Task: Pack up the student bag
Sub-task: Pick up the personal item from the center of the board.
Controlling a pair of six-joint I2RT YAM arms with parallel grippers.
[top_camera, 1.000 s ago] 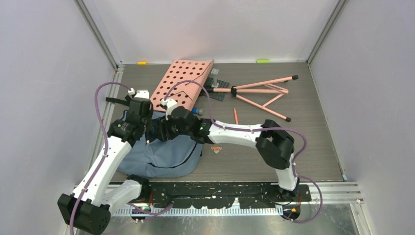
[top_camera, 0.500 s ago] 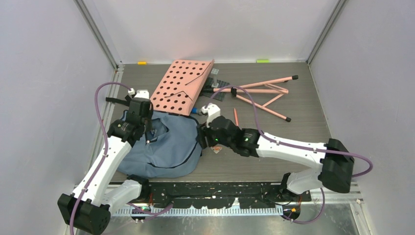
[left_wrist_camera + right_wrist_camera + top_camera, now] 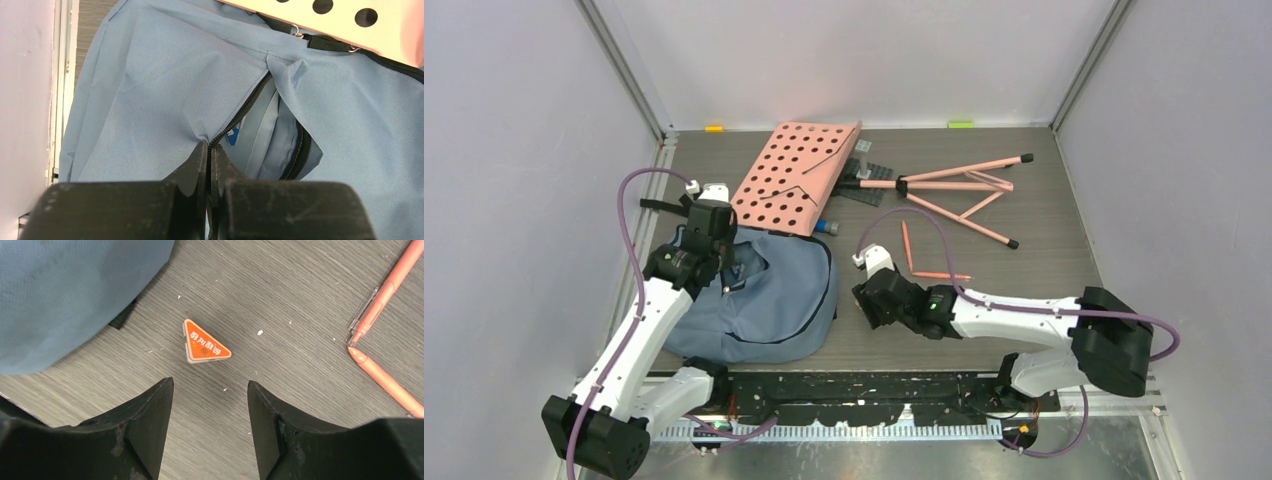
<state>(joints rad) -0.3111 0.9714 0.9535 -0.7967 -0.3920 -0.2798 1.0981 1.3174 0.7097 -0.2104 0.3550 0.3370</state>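
The left fingers [image 3: 194, 167] are pressing tight together, pinching the student bag [image 3: 145, 80] right at the lower end of its black zipper, where the blue-grey fabric is puckering around the tips. Above that pinch, toward the middle of the left wrist view, the zipper is gaping open. Pale blue lining is showing inside the bag, and a small blue-and-white item [image 3: 233, 134] is peeking out of the slit; what it is cannot be told. A pink perforated board [image 3: 320, 17] is overlapping the bag's edge along the top of that view.

The right fingers [image 3: 152, 407] are standing apart and gripping nothing. They are hovering over the bare tabletop [image 3: 300, 405], with a small orange triangular piece [image 3: 205, 342] lying just beyond the gap between them. The bag's rounded edge is filling the upper left of the right wrist view, close to the triangle but not touching it. Two orange pens [image 3: 385, 297] are lying at the right edge of that view, their tips nearly meeting.

In the overhead view the bag [image 3: 769, 300] is sitting in the lower left of the tabletop, slumped and rounded, with the board [image 3: 796, 175] leaning over its far edge. A pink folding stand [image 3: 964, 188] is lying in the upper right, well apart from the bag.
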